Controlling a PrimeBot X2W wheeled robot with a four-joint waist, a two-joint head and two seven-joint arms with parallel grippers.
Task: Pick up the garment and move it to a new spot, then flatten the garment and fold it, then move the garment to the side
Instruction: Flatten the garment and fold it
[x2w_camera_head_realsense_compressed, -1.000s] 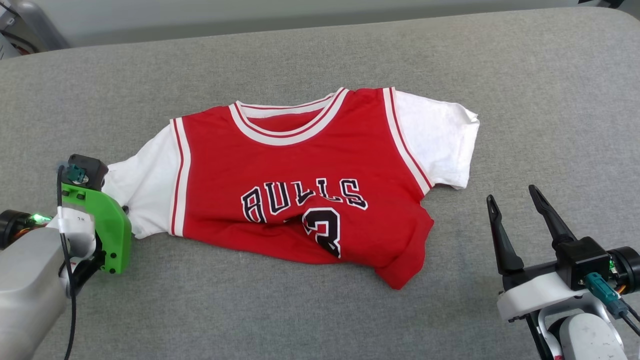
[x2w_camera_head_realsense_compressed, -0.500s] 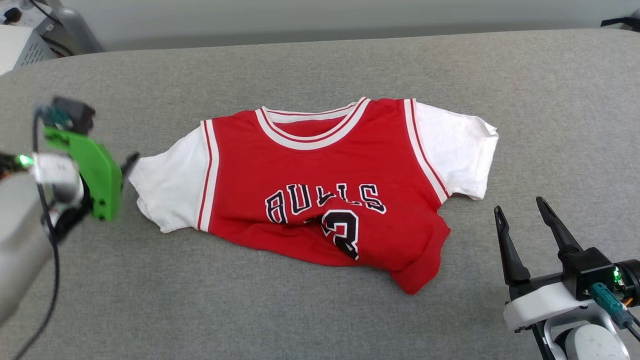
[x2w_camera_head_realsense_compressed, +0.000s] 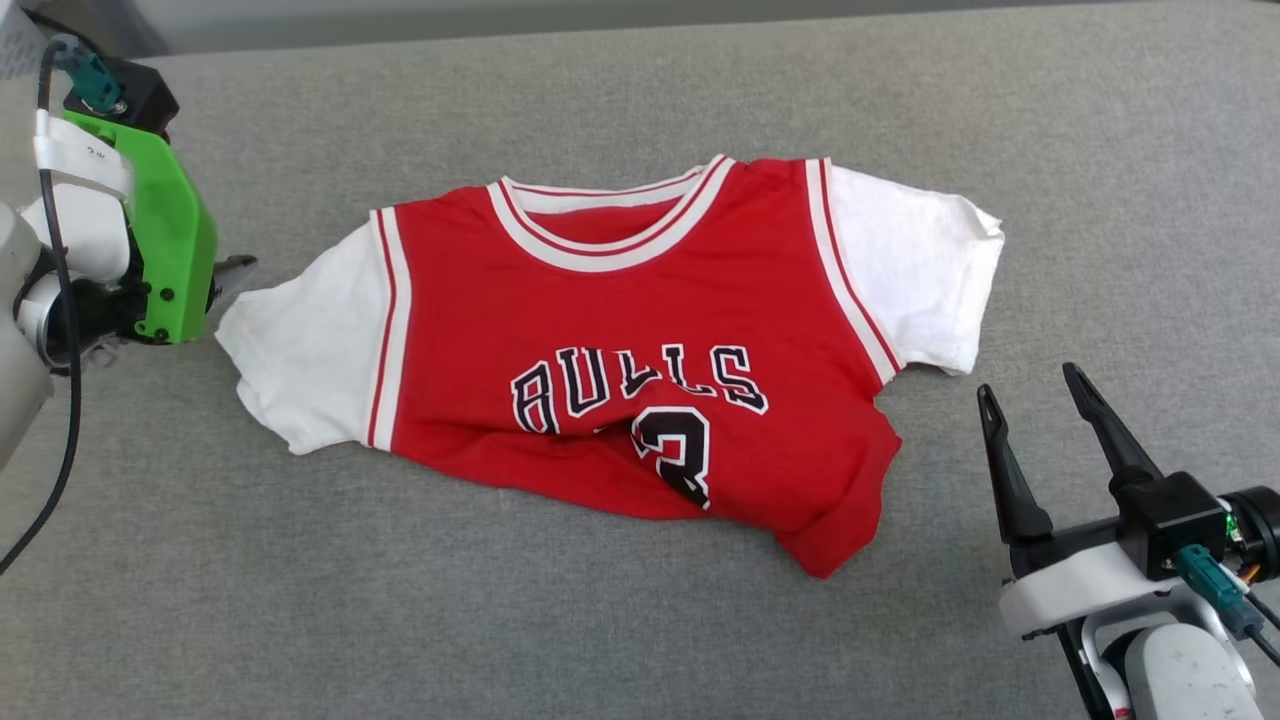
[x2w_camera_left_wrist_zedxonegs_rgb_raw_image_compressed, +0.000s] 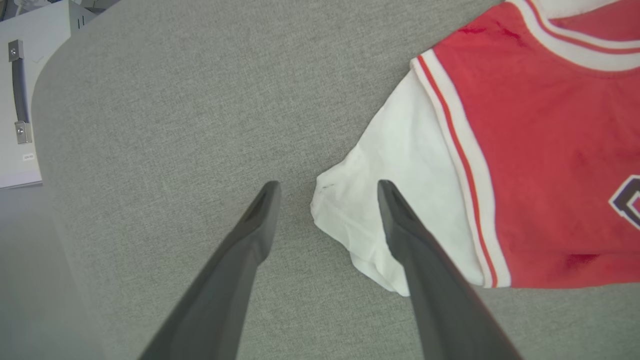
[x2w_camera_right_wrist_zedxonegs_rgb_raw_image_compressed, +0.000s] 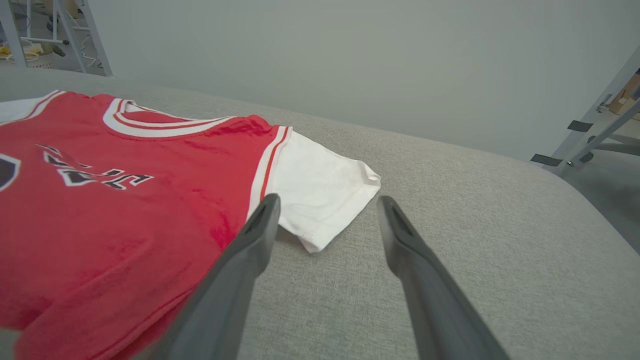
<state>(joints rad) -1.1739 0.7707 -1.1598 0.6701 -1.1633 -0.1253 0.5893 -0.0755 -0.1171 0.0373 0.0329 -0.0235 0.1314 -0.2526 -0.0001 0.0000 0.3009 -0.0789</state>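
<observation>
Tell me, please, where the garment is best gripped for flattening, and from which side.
Probably the bunched hem corner of the garment, approached from the near right by the right gripper, jaws open: that corner is rumpled and juts out nearest it.

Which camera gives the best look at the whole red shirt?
The head view: the shirt lies whole in it, seen from above, lettering readable. The left wrist view catches one white sleeve and some red body; the right wrist view shows the other sleeve, collar and lettering at a low slant.
</observation>
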